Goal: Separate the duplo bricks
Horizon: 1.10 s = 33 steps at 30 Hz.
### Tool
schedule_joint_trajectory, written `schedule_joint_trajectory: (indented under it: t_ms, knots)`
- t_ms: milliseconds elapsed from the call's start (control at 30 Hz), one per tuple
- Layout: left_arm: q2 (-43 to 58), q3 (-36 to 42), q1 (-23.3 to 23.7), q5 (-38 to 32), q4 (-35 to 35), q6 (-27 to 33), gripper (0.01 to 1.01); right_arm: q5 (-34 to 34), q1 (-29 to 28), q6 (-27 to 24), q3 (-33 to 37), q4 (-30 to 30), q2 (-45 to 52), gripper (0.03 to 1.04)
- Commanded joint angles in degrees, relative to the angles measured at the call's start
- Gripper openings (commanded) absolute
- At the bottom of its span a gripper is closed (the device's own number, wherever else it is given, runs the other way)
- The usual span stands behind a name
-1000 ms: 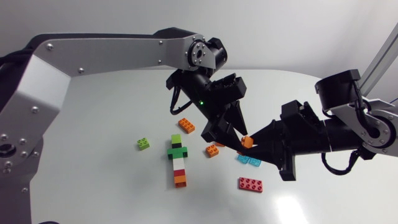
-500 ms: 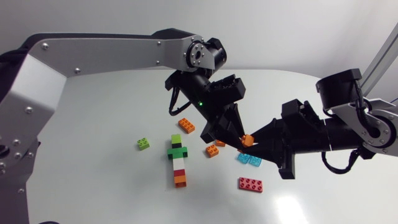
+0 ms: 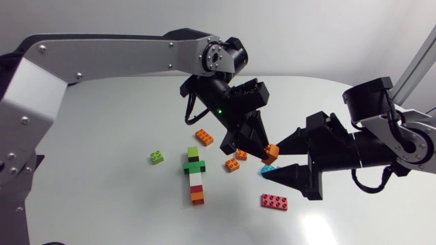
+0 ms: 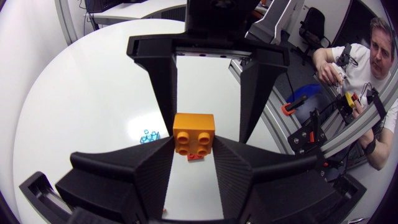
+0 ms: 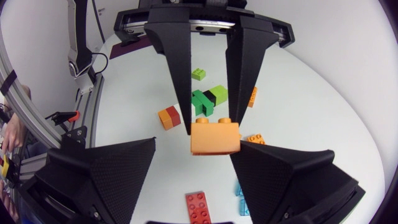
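Presently, a small orange plastic duplo brick (image 3: 272, 152) is being held above the white surface (image 3: 102, 136), clamped in the left end effector (image 4: 193, 142); the right end effector's (image 5: 194, 146) fingers are being held apart around it.

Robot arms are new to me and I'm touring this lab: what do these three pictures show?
Two robot arms work at a white table. One picture looks down from overhead; the other two come from a camera on each arm's wrist. The left gripper is shut on an orange brick; the right gripper is open, not touching it. On the table lie a column of joined bricks, a lime brick, loose orange bricks, two light-blue bricks and a red plate.
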Motion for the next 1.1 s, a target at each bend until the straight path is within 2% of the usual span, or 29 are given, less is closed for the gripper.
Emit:
schedule_joint_trajectory:
  t_ms: [0, 167, 300, 467, 767, 1067]
  knots:
    - [-2.5, -1.6, 0.9, -1.0, 0.2, -0.5, 0.303, 0.4, -0.5, -1.7, -1.3, -2.4, -1.8, 1.0]
    - [-2.8, -0.5, 2.3, -6.9, 0.1, 1.4, 0.303, 1.4, -5.6, -7.1, -0.2, -9.1, -6.0, 1.0]
    - [-2.2, -0.6, 1.4, -17.8, 0.1, 5.3, 0.303, 2.7, -7.5, -9.8, 0.3, -13.5, -8.9, 1.0]
    - [1.9, 0.7, 0.5, -31.4, 2.6, 10.1, 0.305, 5.5, -6.4, -10.6, -1.2, -15.8, -12.7, 1.0]
    - [14.1, 11.1, -0.9, -46.6, 0.9, 16.5, 0.305, 7.0, -5.0, -10.7, -4.7, -16.5, -16.7, 1.0]
    - [25.3, 26.3, -2.7, -55.3, -6.8, 19.5, 0.305, 7.0, -4.8, -12.0, -6.8, -17.5, -18.5, 1.0]
